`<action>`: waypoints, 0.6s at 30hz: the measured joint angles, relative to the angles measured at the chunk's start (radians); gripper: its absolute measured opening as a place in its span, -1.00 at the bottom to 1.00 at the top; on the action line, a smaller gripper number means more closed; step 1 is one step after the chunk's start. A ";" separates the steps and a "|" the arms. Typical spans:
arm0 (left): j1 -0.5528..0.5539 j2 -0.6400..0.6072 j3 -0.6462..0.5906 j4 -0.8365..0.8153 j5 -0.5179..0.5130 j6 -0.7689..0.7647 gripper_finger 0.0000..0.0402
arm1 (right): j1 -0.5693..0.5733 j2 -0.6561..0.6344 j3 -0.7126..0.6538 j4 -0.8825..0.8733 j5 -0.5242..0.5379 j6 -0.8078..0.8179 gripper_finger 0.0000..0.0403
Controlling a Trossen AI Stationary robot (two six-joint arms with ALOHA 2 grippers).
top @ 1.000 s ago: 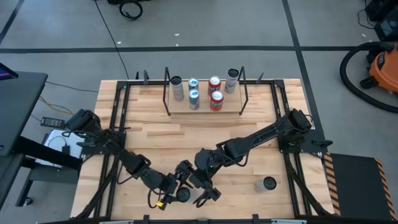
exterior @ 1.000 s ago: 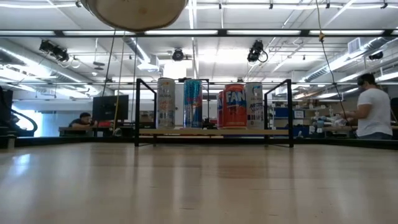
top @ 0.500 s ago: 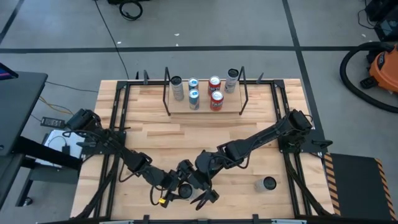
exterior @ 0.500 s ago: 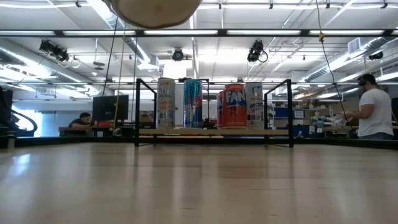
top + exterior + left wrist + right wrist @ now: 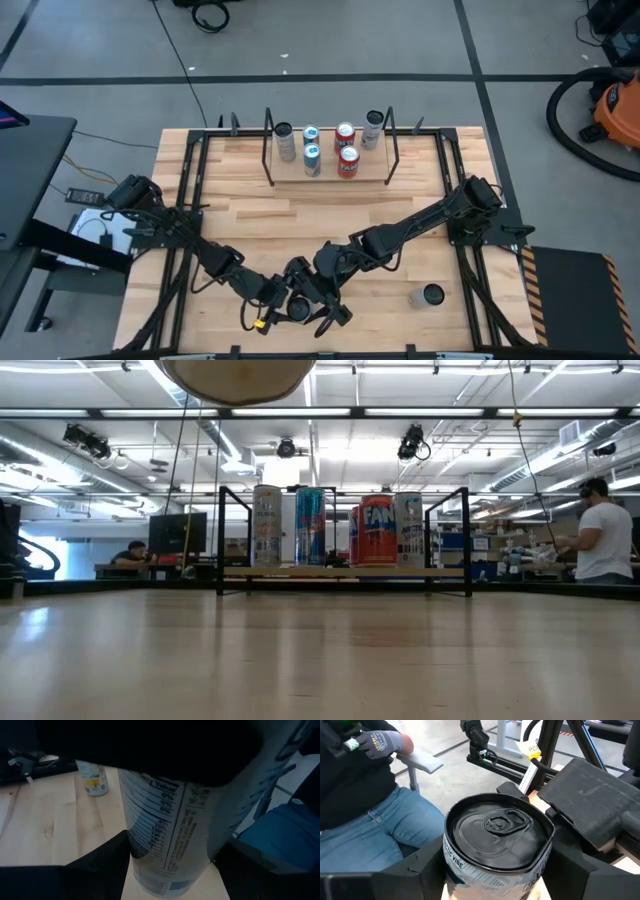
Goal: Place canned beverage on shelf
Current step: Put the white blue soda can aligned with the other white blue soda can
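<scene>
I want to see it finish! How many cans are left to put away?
Six cans already stand on the shelf. The left gripper holds one can up near the front edge, right gripper right at it. Another can waits on the table.

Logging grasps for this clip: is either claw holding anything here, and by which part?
Both claws meet at one white can near the table's front edge. The right claw flanks its upper body below the rim; the left claw flanks its side. Firm closure cannot be told.
</scene>
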 joint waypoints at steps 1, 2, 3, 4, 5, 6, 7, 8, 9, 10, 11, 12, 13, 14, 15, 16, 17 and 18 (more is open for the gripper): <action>0.000 0.000 0.000 0.000 0.002 0.000 0.30 | 0.000 0.000 0.000 0.003 0.003 0.008 0.32; 0.000 0.000 0.000 0.000 0.004 0.000 0.30 | 0.002 0.000 0.000 0.005 0.009 0.014 0.32; 0.000 0.000 0.001 0.000 0.005 0.001 0.30 | 0.005 0.000 0.000 0.006 0.021 0.018 0.32; 0.000 0.000 0.001 0.000 0.008 0.003 0.30 | 0.010 0.000 0.000 0.007 0.038 0.023 0.32; 0.000 0.000 0.001 0.000 0.011 0.003 0.30 | 0.016 0.000 0.000 0.008 0.053 0.026 0.32; -0.001 0.000 0.001 0.000 0.012 0.004 0.30 | 0.023 0.000 0.000 0.009 0.066 0.028 0.33; -0.001 0.000 0.002 0.000 0.013 0.007 0.31 | 0.030 0.000 0.000 0.010 0.082 0.029 0.34; -0.001 0.000 0.002 0.000 0.015 0.008 0.32 | 0.039 0.000 0.000 0.012 0.098 0.029 0.34; -0.001 0.000 0.002 0.001 0.016 0.011 0.33 | 0.046 0.000 0.000 0.014 0.111 0.029 0.34; -0.001 0.000 0.002 0.001 0.016 0.016 0.34 | 0.053 0.000 0.000 0.015 0.126 0.029 0.34; -0.002 0.000 0.002 0.001 0.015 0.023 0.36 | 0.058 -0.002 0.000 0.015 0.144 0.029 0.33; -0.001 0.000 0.002 0.001 0.015 0.029 0.37 | 0.062 -0.004 0.000 0.011 0.162 0.029 0.33; -0.001 0.000 0.002 0.002 0.012 0.034 0.39 | 0.066 -0.005 0.000 0.007 0.180 0.031 0.33; -0.001 0.000 0.002 0.003 0.005 0.036 0.40 | 0.067 -0.007 0.000 0.002 0.192 0.037 0.33; -0.001 0.000 0.002 0.004 -0.001 0.036 0.41 | 0.068 -0.007 0.000 0.000 0.198 0.044 0.33; -0.001 0.000 0.002 0.007 -0.003 0.035 0.41 | 0.068 -0.007 0.000 -0.001 0.205 0.051 0.33; -0.001 0.001 0.002 0.011 -0.003 0.034 0.41 | 0.068 -0.007 0.000 -0.003 0.213 0.056 0.33; -0.001 0.001 0.002 0.014 -0.005 0.033 0.42 | 0.068 -0.009 0.000 -0.008 0.218 0.057 0.33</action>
